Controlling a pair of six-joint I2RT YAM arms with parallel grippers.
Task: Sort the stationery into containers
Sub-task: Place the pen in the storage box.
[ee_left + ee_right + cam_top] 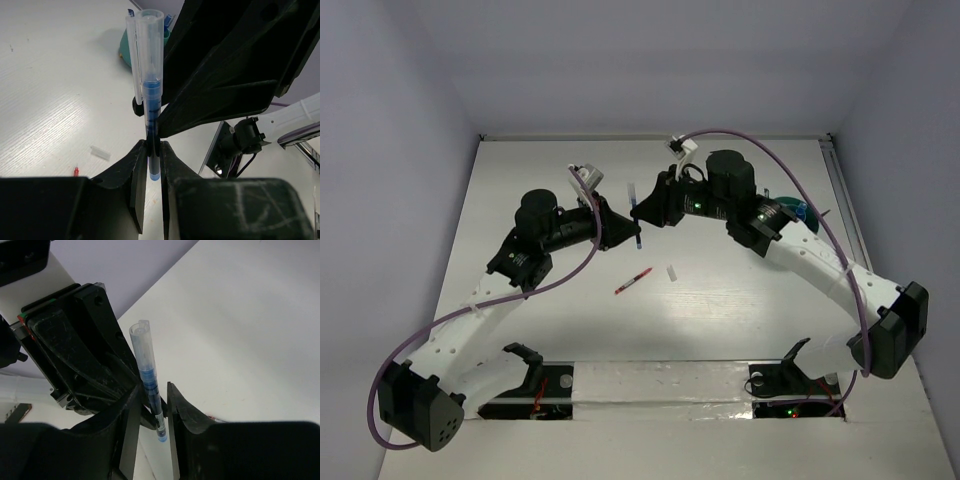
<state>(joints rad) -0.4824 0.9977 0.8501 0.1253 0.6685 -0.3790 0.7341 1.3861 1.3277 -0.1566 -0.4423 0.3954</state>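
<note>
Sorting well under way
Left claw (152, 145) is pinching a blue pen (151, 100); right claw (154, 389) is straddling it narrowly, grip unclear. Red pen (633, 281), clear pen cap are lying loose nearby; tub (790, 207) is sitting behind right claw.

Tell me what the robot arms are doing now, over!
Left pincer shut on the clear blue-ink plastic pen. Right pincer open, straddling the same pen. Round teal plastic tub partly covered by the right arm from above.
</note>
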